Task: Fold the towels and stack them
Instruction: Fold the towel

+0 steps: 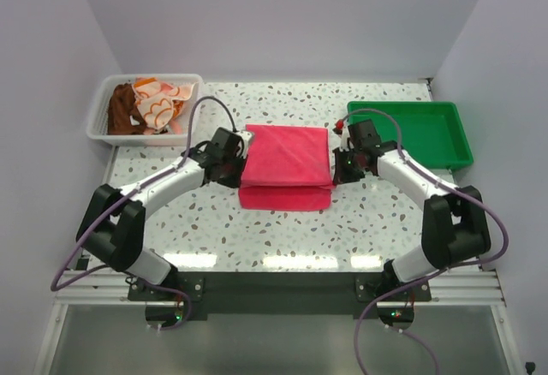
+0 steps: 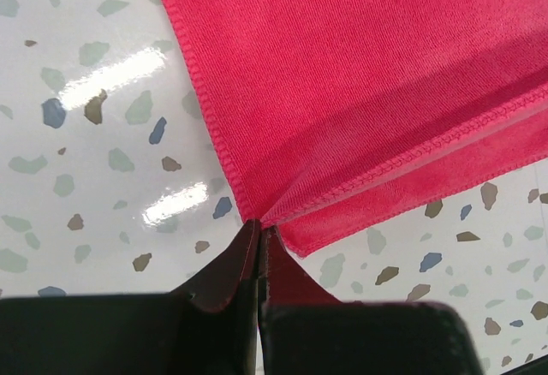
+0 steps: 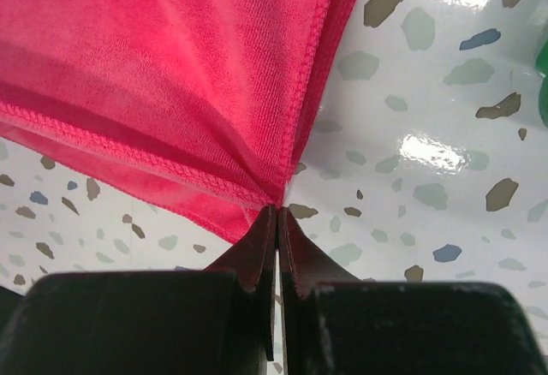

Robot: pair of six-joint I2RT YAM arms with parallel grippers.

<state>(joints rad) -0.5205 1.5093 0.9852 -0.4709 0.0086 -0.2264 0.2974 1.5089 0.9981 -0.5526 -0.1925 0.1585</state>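
A hot pink towel [image 1: 287, 165] lies mid-table, its upper layer lifted over a lower strip at the near edge. My left gripper [image 1: 237, 159] is shut on the towel's left corner; in the left wrist view the pink towel [image 2: 368, 92] runs into my left gripper [image 2: 259, 228]. My right gripper [image 1: 339, 167] is shut on the right corner; in the right wrist view the cloth [image 3: 171, 75] gathers into my right gripper [image 3: 277, 211]. A dark brown towel [image 1: 122, 109] and an orange flowered towel [image 1: 161, 101] lie crumpled in the white basket [image 1: 101, 134].
The white mesh basket stands at the back left. A green plastic tray [image 1: 417, 128] sits at the back right, just behind my right arm. Speckled tabletop [image 1: 282, 238] shows in front of the towel. White walls enclose the table on three sides.
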